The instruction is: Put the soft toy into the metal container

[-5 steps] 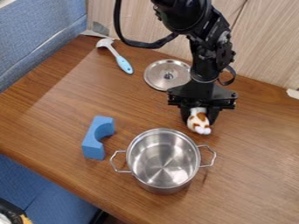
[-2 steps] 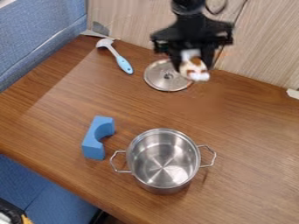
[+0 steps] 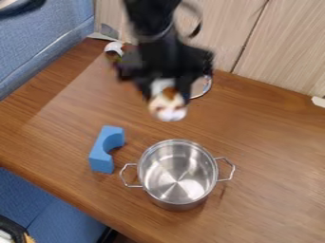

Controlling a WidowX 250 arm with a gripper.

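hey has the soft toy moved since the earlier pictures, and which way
Yes, overall toward the view's left: the soft toy was first at the metal lid's lower right, and now shows at its lower left.

Black arm; loose dark cable loop

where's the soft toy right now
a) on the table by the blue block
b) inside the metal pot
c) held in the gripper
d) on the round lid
c, the soft toy hangs between the fingers of the gripper.
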